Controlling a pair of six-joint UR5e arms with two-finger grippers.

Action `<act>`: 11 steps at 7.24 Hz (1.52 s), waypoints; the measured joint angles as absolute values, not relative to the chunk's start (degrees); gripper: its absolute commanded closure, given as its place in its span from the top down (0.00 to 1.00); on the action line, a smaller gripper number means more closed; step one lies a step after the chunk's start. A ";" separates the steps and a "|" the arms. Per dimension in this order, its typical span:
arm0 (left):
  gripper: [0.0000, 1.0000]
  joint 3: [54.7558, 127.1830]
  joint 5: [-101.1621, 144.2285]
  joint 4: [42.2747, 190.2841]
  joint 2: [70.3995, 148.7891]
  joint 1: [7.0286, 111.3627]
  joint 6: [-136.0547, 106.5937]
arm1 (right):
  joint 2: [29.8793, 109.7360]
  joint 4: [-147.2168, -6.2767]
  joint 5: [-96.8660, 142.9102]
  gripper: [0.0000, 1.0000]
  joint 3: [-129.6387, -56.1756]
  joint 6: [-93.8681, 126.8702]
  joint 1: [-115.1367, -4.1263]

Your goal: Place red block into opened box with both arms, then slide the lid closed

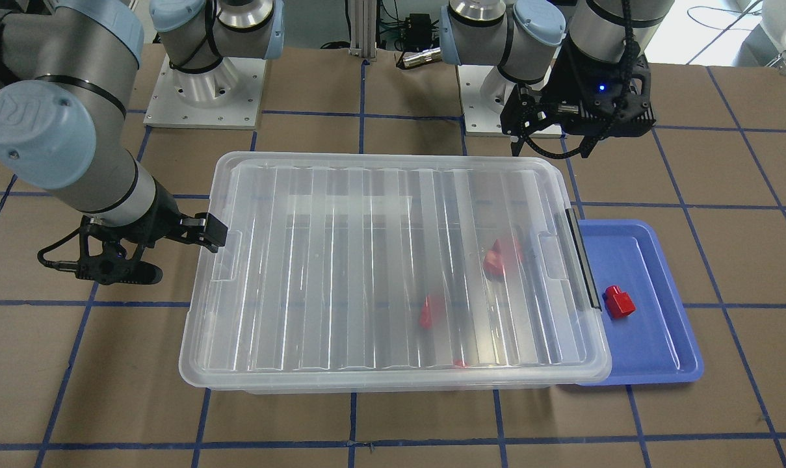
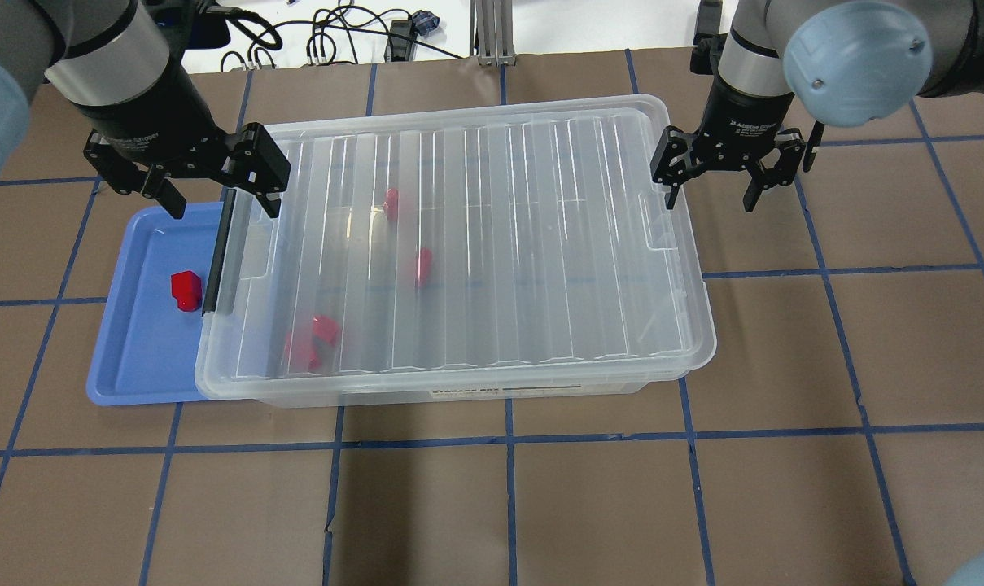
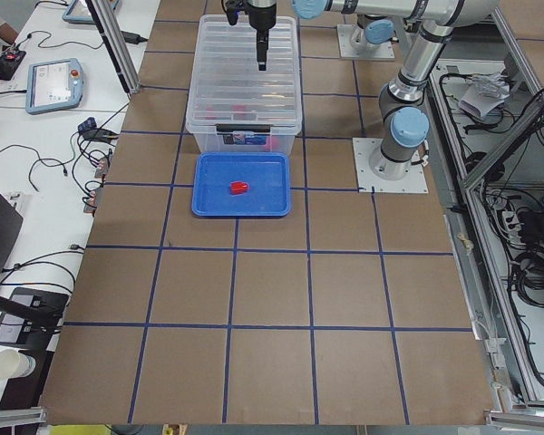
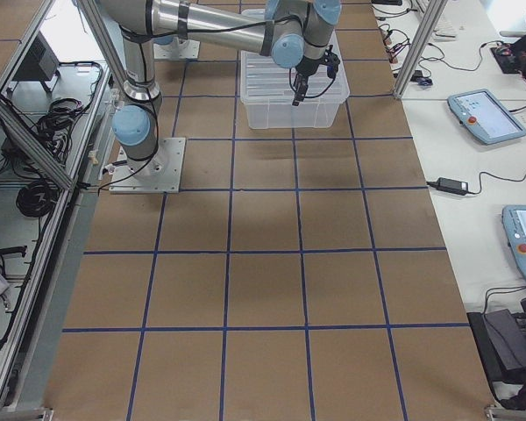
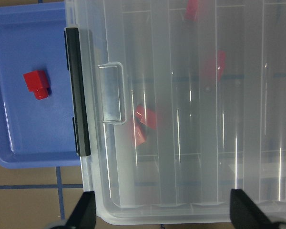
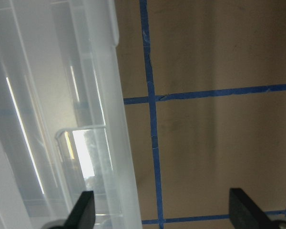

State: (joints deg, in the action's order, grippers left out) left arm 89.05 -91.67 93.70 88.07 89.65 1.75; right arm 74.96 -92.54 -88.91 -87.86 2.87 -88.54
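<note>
One red block (image 2: pixel 186 290) lies on the blue tray (image 2: pixel 125 358), also seen as the red block (image 5: pixel 36 83) in the left wrist view. The clear box (image 2: pixel 459 391) stands beside the tray, its black bar (image 2: pixel 219 252) showing at that short end. The ribbed lid (image 2: pixel 492 236) lies over nearly the whole box. Three more red blocks (image 2: pixel 312 338) show blurred through the lid. My left gripper (image 2: pixel 219 199) hangs open and empty above the box's tray end. At the opposite short end my right gripper (image 2: pixel 713 183) is open and empty, its inner finger at the lid's edge.
The table is brown board with blue tape lines (image 2: pixel 508 439). Both arm bases (image 1: pixel 204 91) stand behind the box. Cables (image 2: pixel 329 41) lie at the far edge. A side table with tablets (image 3: pixel 54 83) stands along one side of the table.
</note>
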 measured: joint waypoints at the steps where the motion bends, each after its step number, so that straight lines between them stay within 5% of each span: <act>1: 1.00 89.11 -91.67 93.70 88.04 89.63 1.78 | 74.65 -93.03 -88.92 1.00 -87.92 2.69 -88.47; 11: 1.00 89.30 -91.51 93.61 87.89 89.56 1.93 | 72.34 -95.57 -91.28 1.00 -87.84 2.39 -87.98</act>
